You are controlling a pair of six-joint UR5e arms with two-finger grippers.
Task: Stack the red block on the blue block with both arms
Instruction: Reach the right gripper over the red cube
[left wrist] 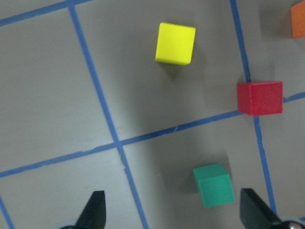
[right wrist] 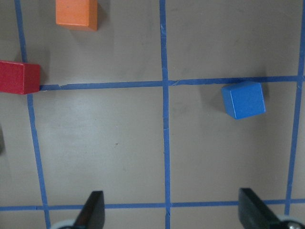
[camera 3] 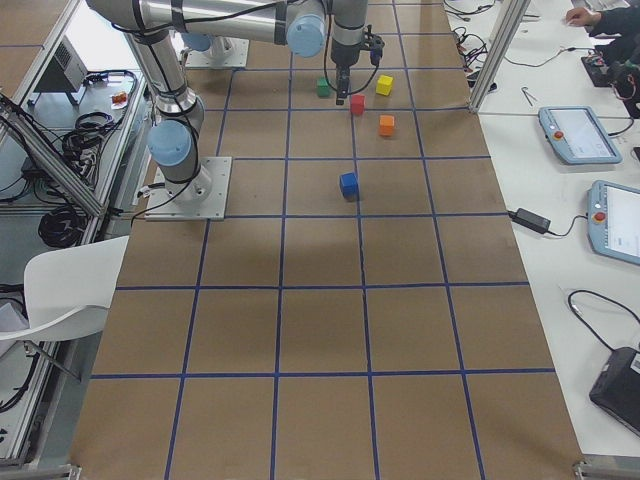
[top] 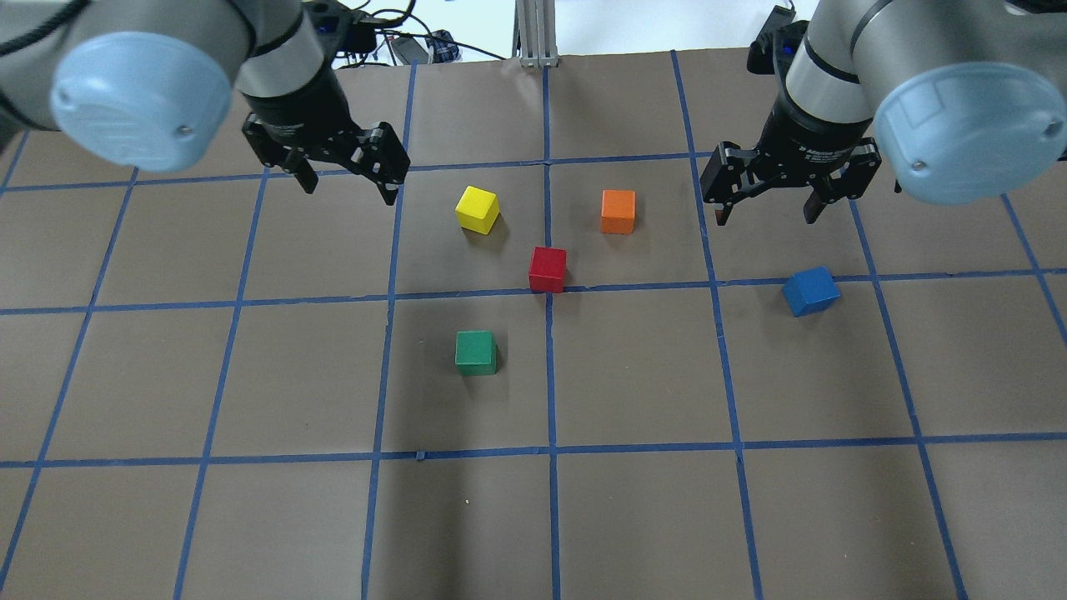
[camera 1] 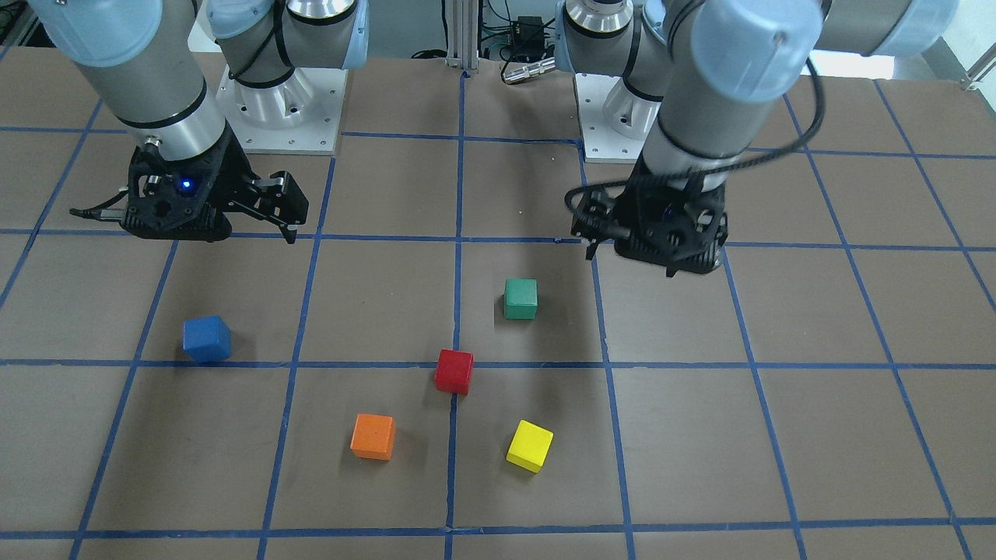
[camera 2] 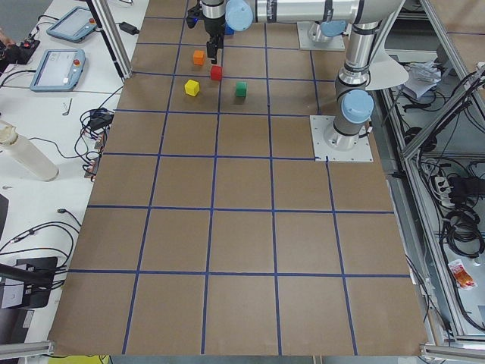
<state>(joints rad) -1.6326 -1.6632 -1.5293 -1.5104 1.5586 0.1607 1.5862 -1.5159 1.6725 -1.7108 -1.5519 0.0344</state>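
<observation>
Mid-table, the red block looks light, rigid, matte — I'd pinch opposite flat faces; left gripper and right gripper both gape empty.

five blocks sit apart on the taped bench, none touching another. the red block rests at a tape crossing with open paper on all four sides; the yellow block and orange block flank it on the far side, and the green block sits nearer the robot, each close by but leaving a gap. the blue block stands alone toward the robot's right, well apart from the others, its top uncovered. the left gripper and right gripper hang raised above block height, jaws spread wide.
</observation>
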